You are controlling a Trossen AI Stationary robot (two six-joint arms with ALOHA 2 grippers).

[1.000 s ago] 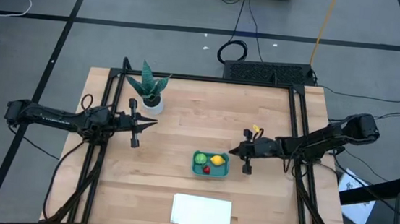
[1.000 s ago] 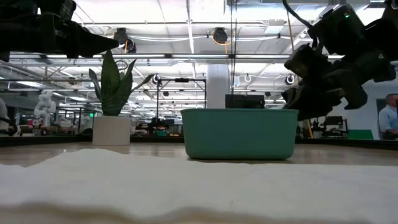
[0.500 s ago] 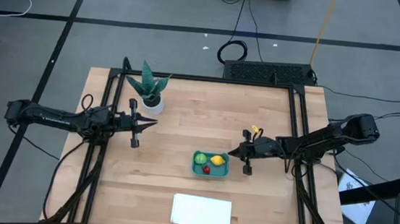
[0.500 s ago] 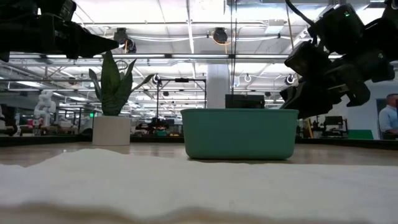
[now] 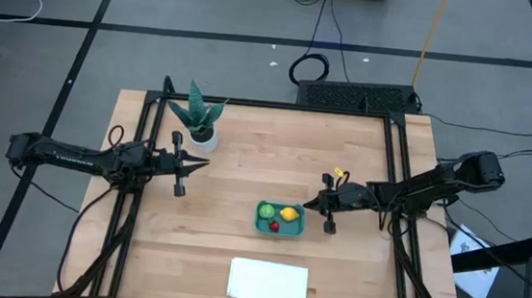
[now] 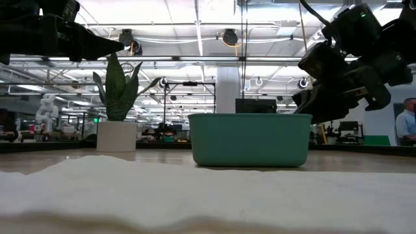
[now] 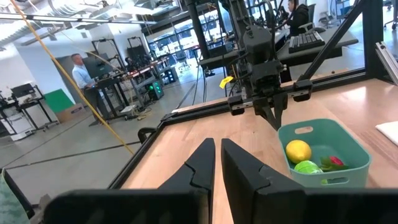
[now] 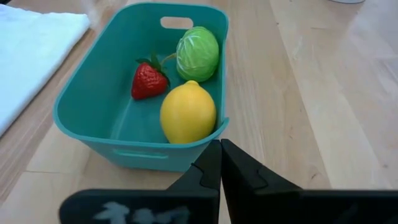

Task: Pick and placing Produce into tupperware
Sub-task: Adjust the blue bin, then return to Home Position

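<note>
Now | teal tub (image 8: 93, 118): lemon (image 8: 188, 114), cabbage (image 8: 198, 54), strawberry (image 8: 149, 81) | right hand (image 8: 219, 163) clenched, empty

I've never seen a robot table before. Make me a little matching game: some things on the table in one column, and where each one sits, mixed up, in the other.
Things:
1. lemon
2. potted plant
3. white sheet
4. right gripper

Places:
A. at the table's front edge, in front of the tub
B. inside the teal tub, with the strawberry and the green cabbage
C. shut, just beside the tub's right end
D. near the table's back left corner

Pairs: 1-B, 2-D, 3-A, 4-C
</note>
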